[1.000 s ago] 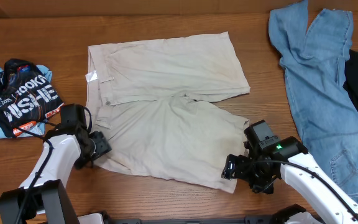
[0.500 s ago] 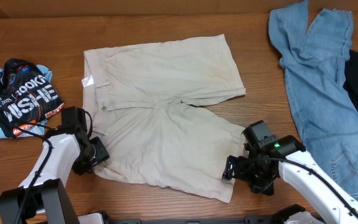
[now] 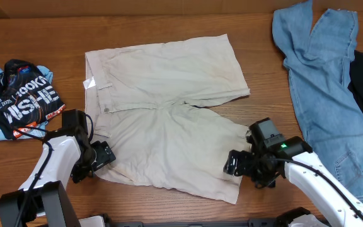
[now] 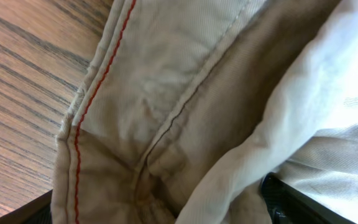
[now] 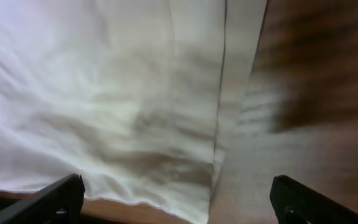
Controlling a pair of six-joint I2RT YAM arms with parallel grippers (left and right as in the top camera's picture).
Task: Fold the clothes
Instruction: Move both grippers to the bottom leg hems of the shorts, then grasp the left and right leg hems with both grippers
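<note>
The left tool stands wide, its fingers at either side of the wrist view with a bunched fold of the cream trousers between them, red-stitched seam uppermost. From overhead it sits at the trousers' near-left corner, by the waistband end.

The right tool is also spread wide. It hovers over the hem of the nearer leg at the trousers' near-right corner, with cloth under one side and bare surface under the other. I cannot tell whether it touches the cloth.

The trousers lie flat between the two tools, waistband to the left and legs running right. The light blue jeans sprawl well to the right of them; the black lettered piece lies crumpled well to their left.
</note>
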